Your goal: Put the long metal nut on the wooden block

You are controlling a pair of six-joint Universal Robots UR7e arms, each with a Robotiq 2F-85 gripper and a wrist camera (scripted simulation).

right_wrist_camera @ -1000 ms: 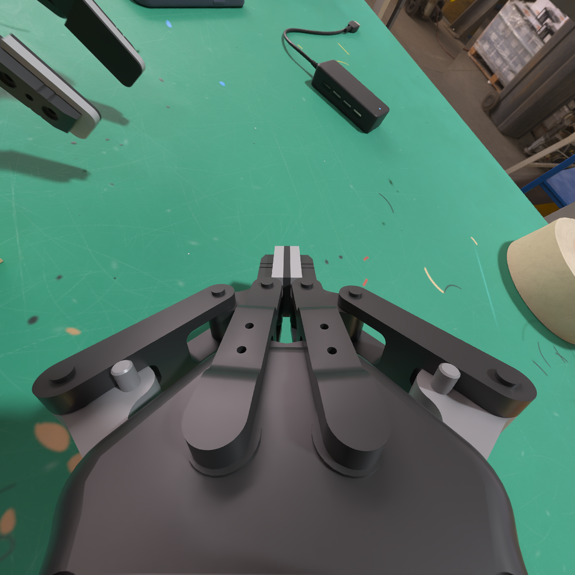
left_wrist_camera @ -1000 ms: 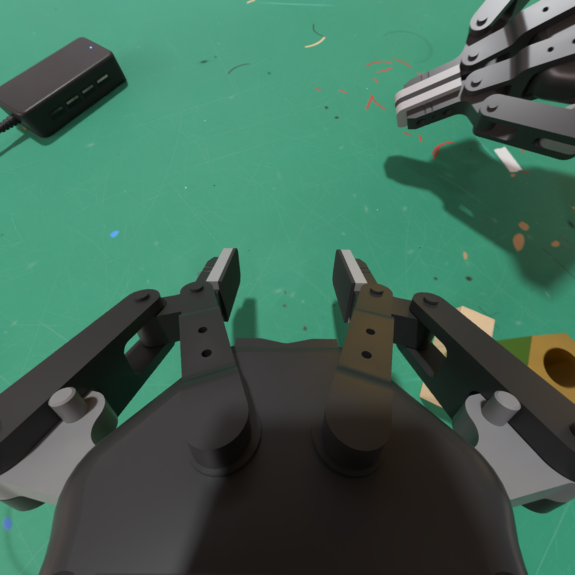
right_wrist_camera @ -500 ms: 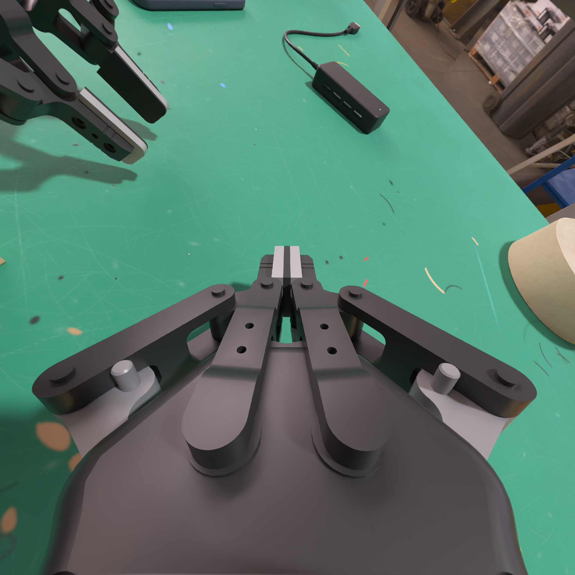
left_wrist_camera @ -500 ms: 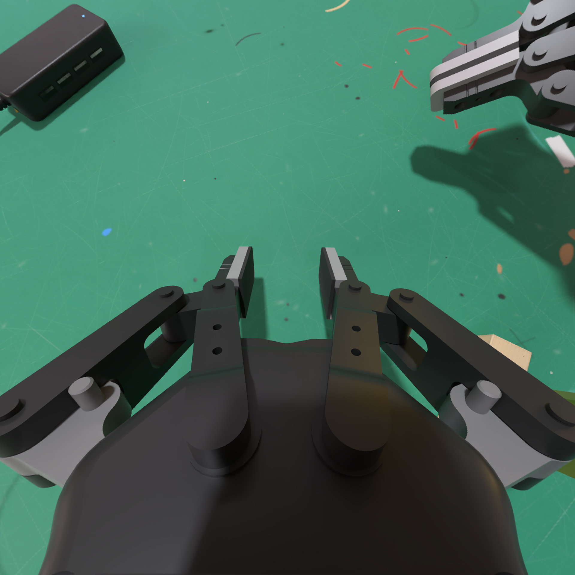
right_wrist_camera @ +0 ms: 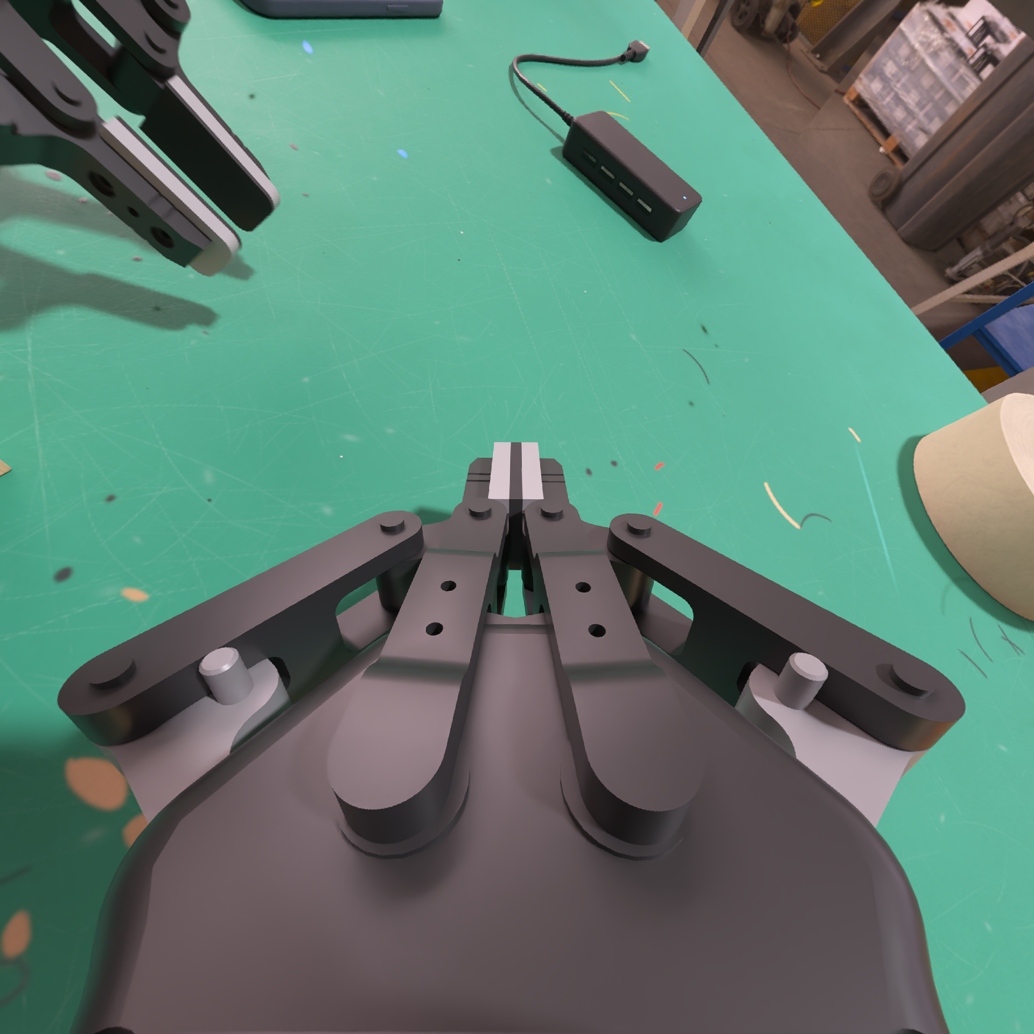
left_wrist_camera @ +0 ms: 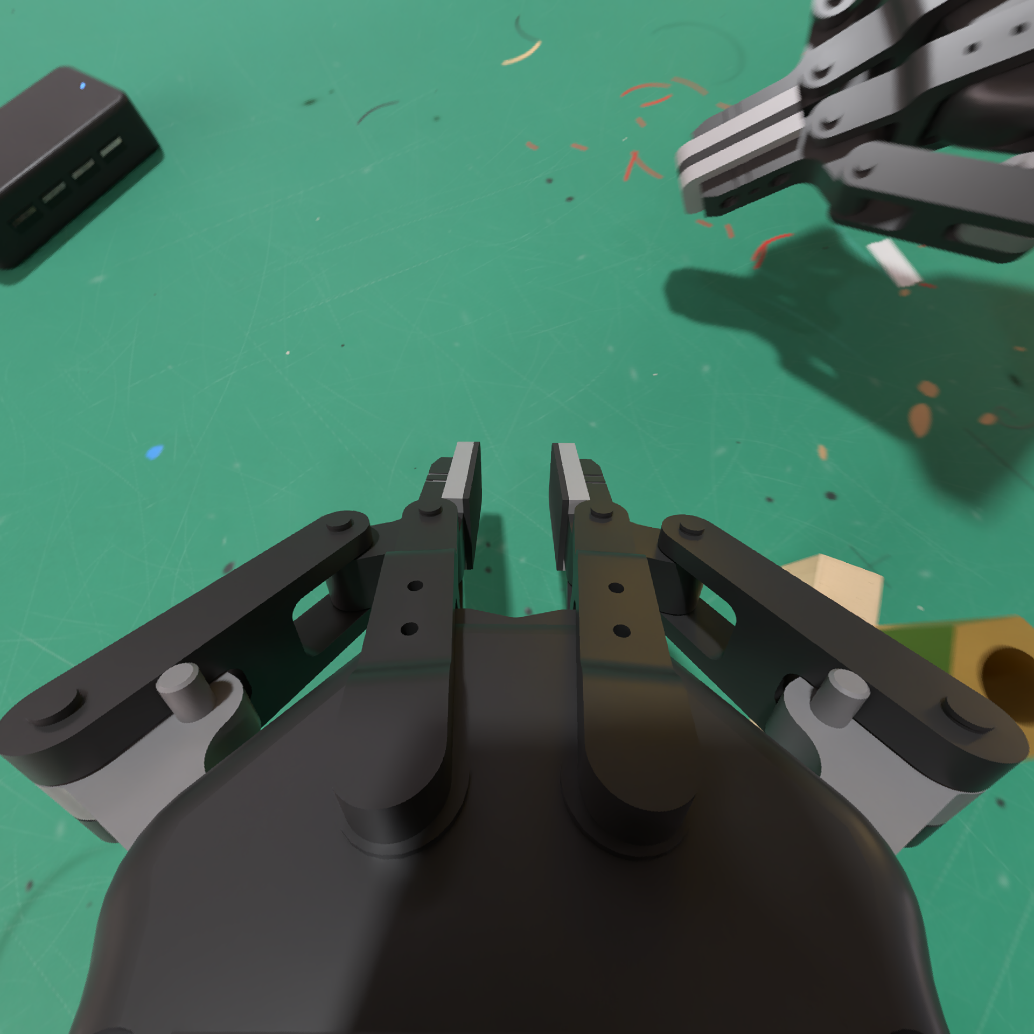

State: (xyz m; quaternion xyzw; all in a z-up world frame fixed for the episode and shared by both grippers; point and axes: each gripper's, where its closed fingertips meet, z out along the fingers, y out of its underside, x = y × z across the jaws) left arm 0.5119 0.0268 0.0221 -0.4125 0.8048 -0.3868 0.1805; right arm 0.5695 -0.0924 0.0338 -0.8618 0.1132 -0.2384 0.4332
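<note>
My left gripper (left_wrist_camera: 515, 467) hovers over the bare green mat, open by a narrow gap and empty. A pale wooden block (left_wrist_camera: 839, 584) lies at the lower right of the left wrist view, partly behind my finger linkage. Beside it is a golden-yellow piece with a round hole and a green side (left_wrist_camera: 990, 666); I cannot tell if it is the nut or if it rests on the block. My right gripper (right_wrist_camera: 515, 467) is shut and empty above the mat; it also shows in the left wrist view (left_wrist_camera: 694, 173). The left gripper shows at the upper left of the right wrist view (right_wrist_camera: 224, 224).
A black hub with ports (left_wrist_camera: 61, 162) lies on the mat; in the right wrist view (right_wrist_camera: 632, 173) its cable runs back. A beige roll (right_wrist_camera: 985, 503) sits at the right. The table's edge (right_wrist_camera: 828, 224) runs along the right. A dark flat object (right_wrist_camera: 341, 5) lies at the far end.
My left gripper's fingers have drawn closer together. In the right wrist view the left gripper has come farther in, toward the right gripper. The right gripper has stayed shut and still.
</note>
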